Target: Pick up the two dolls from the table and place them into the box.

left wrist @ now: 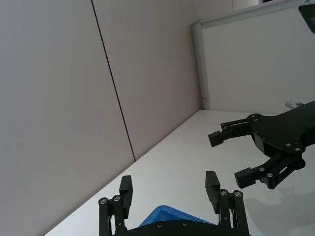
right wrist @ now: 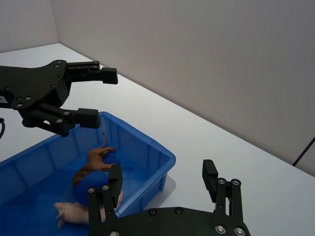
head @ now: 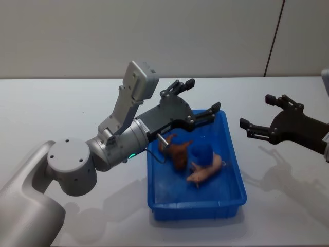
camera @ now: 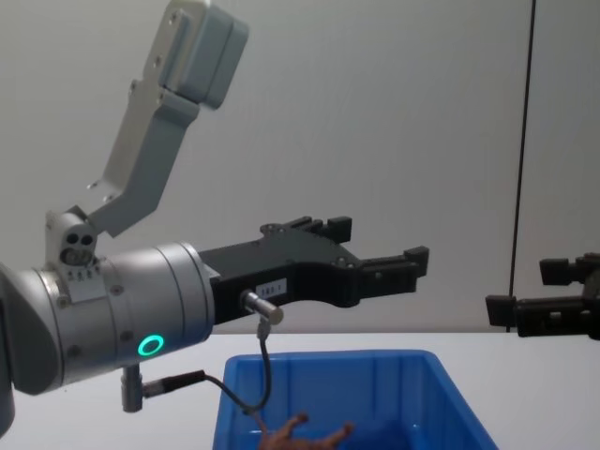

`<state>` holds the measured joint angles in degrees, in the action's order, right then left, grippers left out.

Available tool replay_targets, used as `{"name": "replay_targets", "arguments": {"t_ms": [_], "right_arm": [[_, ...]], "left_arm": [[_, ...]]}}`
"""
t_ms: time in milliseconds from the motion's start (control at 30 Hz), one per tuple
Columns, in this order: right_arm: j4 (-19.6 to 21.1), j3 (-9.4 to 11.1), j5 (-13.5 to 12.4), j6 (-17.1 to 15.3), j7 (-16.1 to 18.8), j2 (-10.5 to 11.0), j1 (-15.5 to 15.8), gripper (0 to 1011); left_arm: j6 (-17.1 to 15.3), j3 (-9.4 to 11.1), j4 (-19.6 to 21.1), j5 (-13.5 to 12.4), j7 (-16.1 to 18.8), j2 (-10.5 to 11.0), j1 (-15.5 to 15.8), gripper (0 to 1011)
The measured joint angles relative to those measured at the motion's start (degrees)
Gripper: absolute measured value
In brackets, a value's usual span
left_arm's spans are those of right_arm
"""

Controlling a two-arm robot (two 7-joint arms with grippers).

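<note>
Dolls in the box, both grippers open above and beside it.

Head view: the orange-brown doll (head: pixel 176 151) and the pale pink doll (head: pixel 206 171) lie close together inside the blue box (head: pixel 234 154) on the table (head: pixel 61 108); the left gripper (head: pixel 198 100) hangs spread wide and empty over the box's far rim, the right gripper (head: pixel 257 114) likewise open, clear of the box. A dark blue object between the dolls is hard to identify, possibly a cup. Left wrist view: the box shows as a cut-off corner. Right wrist view: both dolls lie on the box floor, the pink one partly hidden. Chest view: the pink doll is concealed. Judged complete; a good finish lifts each arm straight away without brushing the rim.
</note>
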<state>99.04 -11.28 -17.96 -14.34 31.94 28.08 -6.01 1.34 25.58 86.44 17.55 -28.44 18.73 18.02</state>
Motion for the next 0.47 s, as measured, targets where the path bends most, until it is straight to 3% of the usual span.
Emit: {"name": "replay_targets", "arguments": {"t_ms": [133,467], "right_arm": [[0.0,0.0,0.0,0.0,0.0,0.0,0.0,1001],[0.0,0.0,0.0,0.0,0.0,0.0,0.0,1001]], "left_arm": [[0.02,0.02,-0.01,0.12,-0.11,-0.05,0.08,1003],[0.4,-0.35,0.44,0.65,0.15,0.39,0.0,1003]]}}
